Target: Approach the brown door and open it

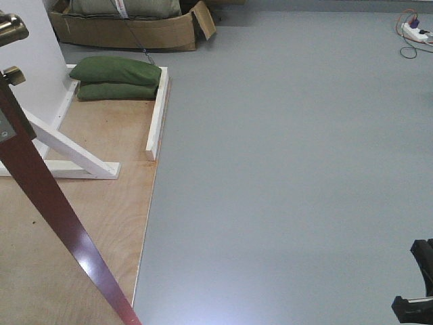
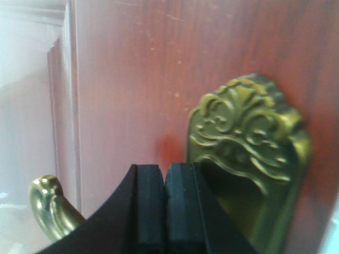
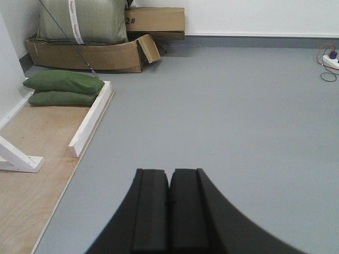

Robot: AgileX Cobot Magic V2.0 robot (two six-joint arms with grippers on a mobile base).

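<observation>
The tall glossy reddish-brown wooden door [image 1: 61, 210] is seen edge-on along the left of the front view, running from the upper left down to the bottom centre, with a silver latch plate [image 1: 7, 128] on its edge. It appears to be swung out of its frame (how far cannot be judged). In the left wrist view its face fills the frame. The black left gripper [image 2: 165, 211] is held close before it at bottom centre, its rubber pads pressed together with nothing between them. The ornate embossed brass backplate [image 2: 249, 153] lies just right of the pads, and a curled brass lever end [image 2: 50, 211] shows at lower left. Neither is gripped, and contact with the door cannot be told. The black right gripper [image 3: 169, 211] is likewise clenched on nothing, at the bottom of its own view above the plain grey floor [image 3: 238, 106].

The approach is judged done and the opening step in hand. Next, the door would need to be pushed or drawn along its hinge arc by the left arm, with the pads kept from slipping off the glossy face.
</observation>
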